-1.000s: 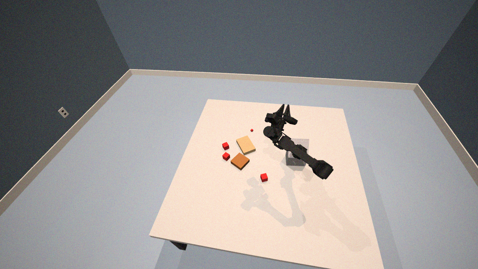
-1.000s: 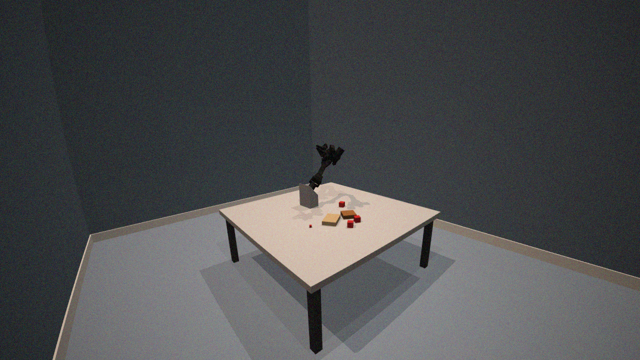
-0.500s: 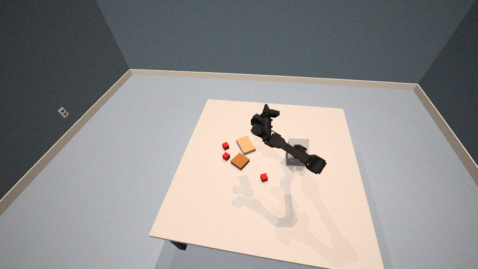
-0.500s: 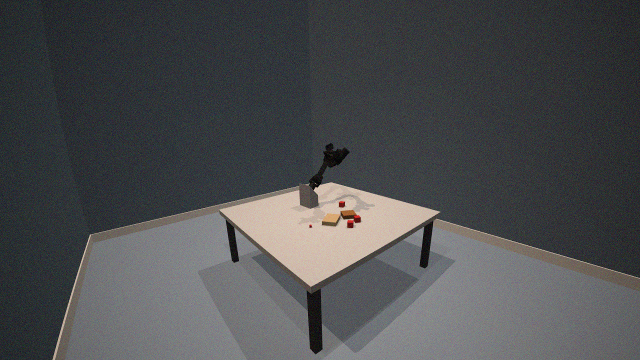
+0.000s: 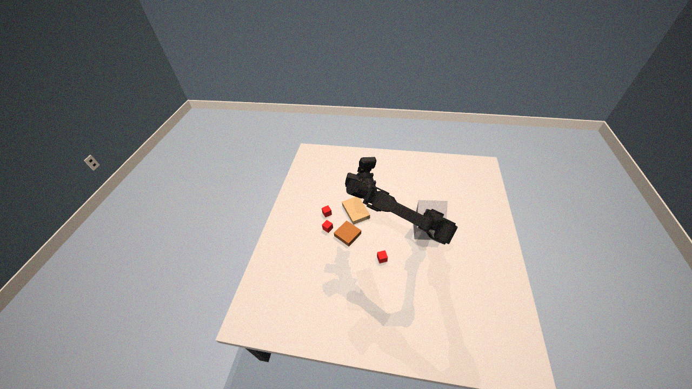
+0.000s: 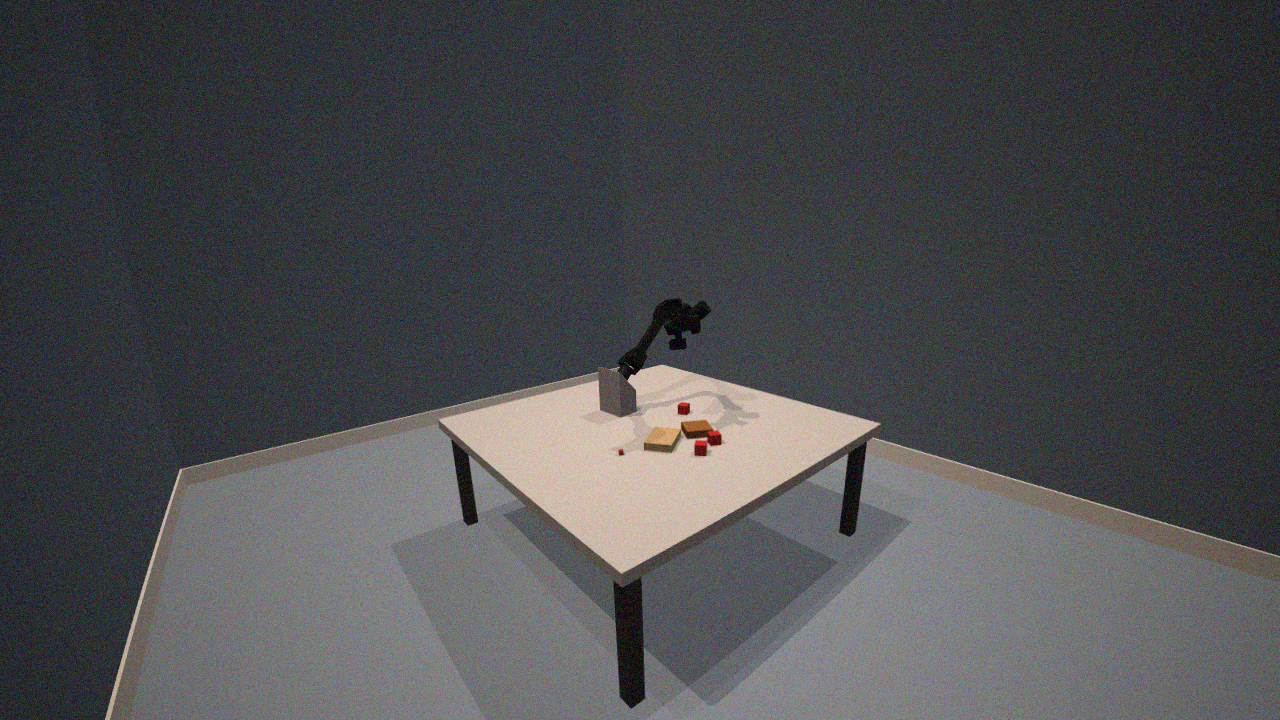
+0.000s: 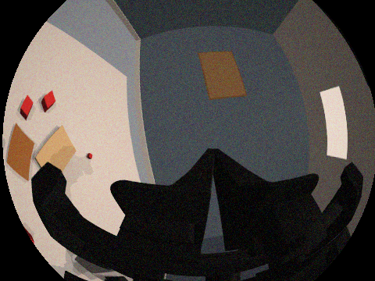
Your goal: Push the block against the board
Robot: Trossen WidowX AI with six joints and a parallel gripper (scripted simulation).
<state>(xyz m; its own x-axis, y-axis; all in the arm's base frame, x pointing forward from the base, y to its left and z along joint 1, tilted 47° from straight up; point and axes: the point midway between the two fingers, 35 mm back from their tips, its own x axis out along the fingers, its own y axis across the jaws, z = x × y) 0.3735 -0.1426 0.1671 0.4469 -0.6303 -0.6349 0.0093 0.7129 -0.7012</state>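
The square block [image 5: 347, 233] [image 6: 696, 428] [image 7: 21, 152] is orange-brown and lies flat on the table. The board [image 5: 355, 209] [image 6: 662, 438] [image 7: 58, 147] is light tan, rectangular and flat. A narrow gap shows between the block's corner region and the board's near end in the top view. Their facing sides are at an angle, not flush. My gripper [image 7: 212, 153] is shut and empty, with its fingertips together in the wrist view. It is raised well above the table, behind and to the right of the board in the top view. Its fingertips cannot be made out in the top and exterior views.
Two red cubes [image 5: 326, 210] [image 5: 327, 226] lie left of the board and block. Another red cube [image 5: 382, 256] lies to the block's right and nearer. A tiny red cube [image 6: 621, 452] [image 7: 90, 155] lies beyond the board. A grey pedestal [image 5: 435, 205] [image 6: 615, 392] stands by the arm's base.
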